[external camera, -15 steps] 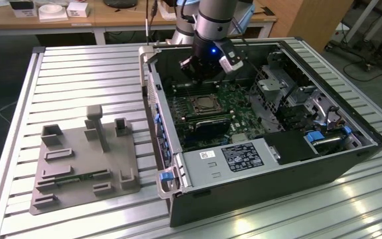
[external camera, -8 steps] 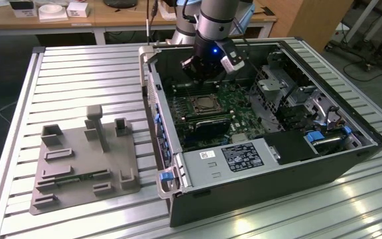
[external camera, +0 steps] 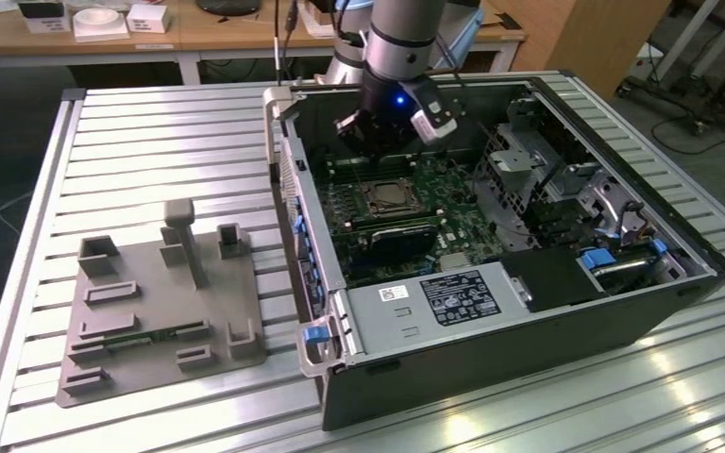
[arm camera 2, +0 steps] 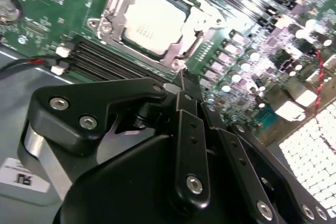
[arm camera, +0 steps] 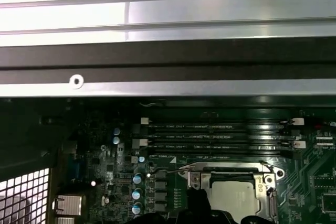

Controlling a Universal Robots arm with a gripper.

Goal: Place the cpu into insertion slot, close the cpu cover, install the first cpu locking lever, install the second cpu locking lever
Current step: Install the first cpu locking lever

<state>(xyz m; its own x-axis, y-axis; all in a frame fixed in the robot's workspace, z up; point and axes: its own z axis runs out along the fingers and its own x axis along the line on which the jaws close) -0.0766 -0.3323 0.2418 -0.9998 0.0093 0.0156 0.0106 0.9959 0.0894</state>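
Atop a slatted metal desk [external camera: 148, 123], exterior view: an open PC case [external camera: 665, 311] lies on its side, w/ a grey fixture tray [external camera: 148, 321] at its 9 o'clock by that view's clock face. Robot arm [external camera: 400, 38] dips into the case. Its jaws hang over the motherboard [external camera: 463, 203], just at 12 o'clock of the socket. The cpu [external camera: 395, 198] sits in the socket, pale top up. A dark card lies at the socket's 6 o'clock.

Second wrist view: black linkage of the jaws is in the foreground, above the board. They are pressed together. Beyond them the cpu [arm camera 2: 152, 22] lies flat in its slot, w/ the cpu cover [arm camera 2: 113, 9] down around it as a silvery frame. Dark memory slots [arm camera 2: 105, 64] run beside the socket, betw. it and the jaws.

First wrist view: cpu [arm camera: 233, 195] is seated, cpu cover [arm camera: 195, 180] framing it. Memory slots [arm camera: 220, 135] run parallel just beside the socket, w/ the case wall [arm camera: 168, 56] beyond them. A dark tip of the jaws sits near the socket's edge.
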